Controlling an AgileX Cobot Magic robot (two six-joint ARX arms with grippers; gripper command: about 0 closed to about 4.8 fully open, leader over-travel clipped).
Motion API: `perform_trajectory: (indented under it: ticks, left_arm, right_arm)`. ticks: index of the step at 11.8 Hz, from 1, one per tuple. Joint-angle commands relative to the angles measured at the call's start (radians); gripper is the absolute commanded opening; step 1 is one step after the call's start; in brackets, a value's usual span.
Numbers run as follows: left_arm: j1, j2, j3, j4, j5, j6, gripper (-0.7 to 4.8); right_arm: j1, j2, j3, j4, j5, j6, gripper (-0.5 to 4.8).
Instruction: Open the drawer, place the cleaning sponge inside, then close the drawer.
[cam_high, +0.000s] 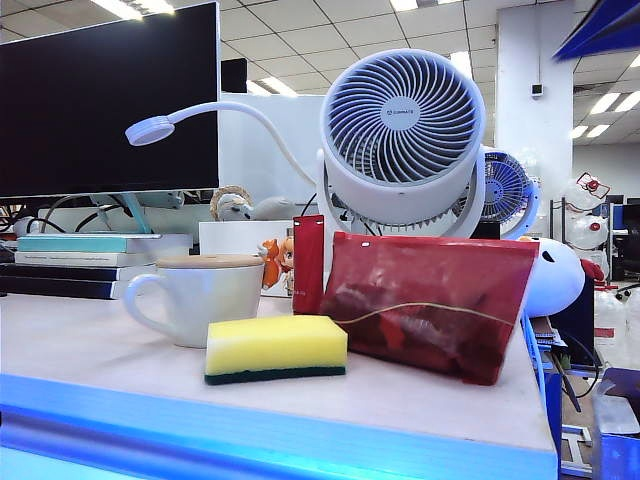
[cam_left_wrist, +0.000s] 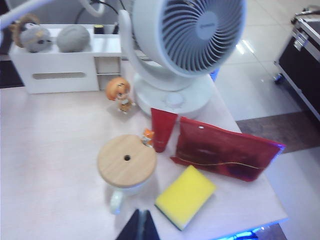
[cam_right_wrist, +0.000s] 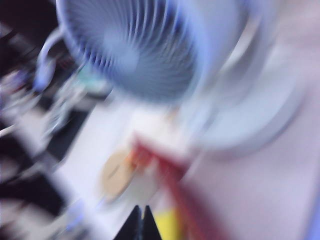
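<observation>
Both pincers, left (cam_left_wrist: 141, 225) and right (cam_right_wrist: 140, 222), are hovering pressed together above the counter (cam_left_wrist: 50, 150); the cleaning sponge (cam_left_wrist: 185, 196) is lying just ahead of the left one, beside the lidded mug (cam_left_wrist: 126, 162). The drawer (cam_high: 250, 435) is sitting closed; a blurred right view risks clipping the red pouch (cam_left_wrist: 225, 155).

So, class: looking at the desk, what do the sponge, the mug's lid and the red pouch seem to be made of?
Cleaning sponge: soft-looking matte yellow foam with a thin dark green scouring layer underneath.
Mug lid: pale, matte disc that looks like wood or bamboo, with a small hole in the middle.
Red pouch: probably thin plastic, glossy and translucent, since dark shapes show through.
</observation>
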Motion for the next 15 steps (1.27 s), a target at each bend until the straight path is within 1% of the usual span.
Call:
perform_trajectory:
  ticks: [1,2,3,4,5,6,8,9,12,13,14,15]
  left_arm:
    - [-0.001,-0.002,0.006,0.01,0.003,0.006,-0.05]
    - [-0.001,-0.002,0.006,0.01,0.003,0.006,-0.05]
    - [-0.001,-0.002,0.006,0.01,0.003,0.006,-0.05]
    - [-0.001,0.002,0.006,0.01,0.003,0.006,-0.05]
    - [-0.001,0.002,0.006,0.01,0.003,0.006,-0.05]
    - [-0.001,0.002,0.006,0.01,0.004,0.006,-0.05]
    - [-0.001,0.002,0.006,0.01,0.003,0.015,-0.05]
    - [-0.001,0.002,0.006,0.011,0.003,0.029,-0.05]
    - [0.0,0.002,0.006,0.018,0.005,0.032,-0.05]
    - [0.0,0.002,0.006,0.018,0.007,0.032,-0.05]
    - [-0.001,0.002,0.008,0.018,0.008,0.032,-0.05]
    - [-0.001,0.002,0.011,0.018,0.008,0.032,-0.05]
  right_arm:
    - [-0.022,0.081,-0.02,-0.071,-0.151,0.042,-0.04]
    - [-0.098,0.093,-0.053,-0.074,-0.242,0.037,-0.04]
    - [-0.126,0.092,-0.066,-0.08,-0.251,0.037,-0.04]
    - [-0.165,0.093,-0.102,-0.074,-0.274,0.003,-0.04]
    - [-0.182,0.094,-0.146,-0.075,-0.351,-0.087,-0.04]
    - [-0.221,0.104,-0.189,-0.072,-0.42,-0.085,-0.04]
    - [-0.291,0.114,-0.283,-0.077,-0.469,-0.008,-0.04]
    - [-0.301,0.115,-0.312,-0.077,-0.471,0.021,-0.04]
    - [-0.3,0.115,-0.387,-0.072,-0.483,0.051,-0.04]
    - [-0.302,0.116,-0.443,-0.07,-0.456,0.049,-0.04]
    - [-0.302,0.116,-0.458,-0.071,-0.427,0.049,-0.04]
    - [-0.301,0.116,-0.465,-0.071,-0.405,0.049,0.11]
